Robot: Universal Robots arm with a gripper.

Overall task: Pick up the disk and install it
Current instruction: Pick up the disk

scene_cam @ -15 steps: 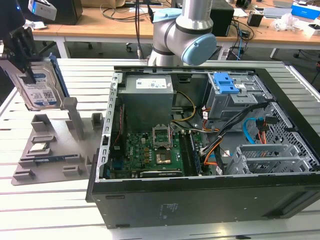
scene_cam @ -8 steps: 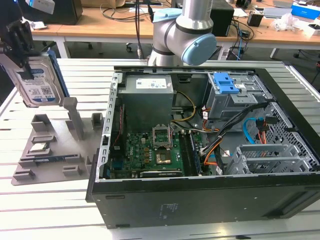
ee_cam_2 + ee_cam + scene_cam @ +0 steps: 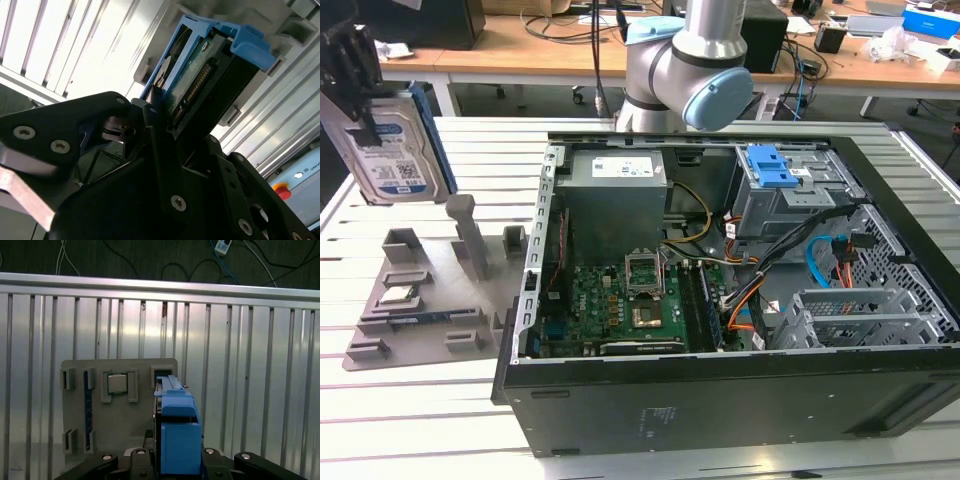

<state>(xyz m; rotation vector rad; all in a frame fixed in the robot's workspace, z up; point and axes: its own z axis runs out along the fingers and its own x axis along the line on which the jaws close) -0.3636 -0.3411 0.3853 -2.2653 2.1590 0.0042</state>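
Observation:
The disk [image 3: 395, 150], a silver hard drive with a blue-and-white label and a blue carrier frame, hangs upright in the air at the exterior view's far left, above the grey fixture plate [image 3: 420, 290]. My gripper [image 3: 362, 105] is shut on its upper part. In the second wrist view the black fingers [image 3: 152, 125] clamp the disk [image 3: 210, 65], whose connector edge and blue frame stick out past them. The first wrist view looks along the disk [image 3: 177, 435] edge-on, with the gripper [image 3: 175, 462] around it.
The open computer case [image 3: 880, 150] lies on the slatted table [image 3: 470, 420], with a drive cage and blue latch [image 3: 775, 170] at its back. A small silver processor chip [image 3: 398, 296] sits on the fixture plate. The arm's base [image 3: 685, 60] stands behind the case.

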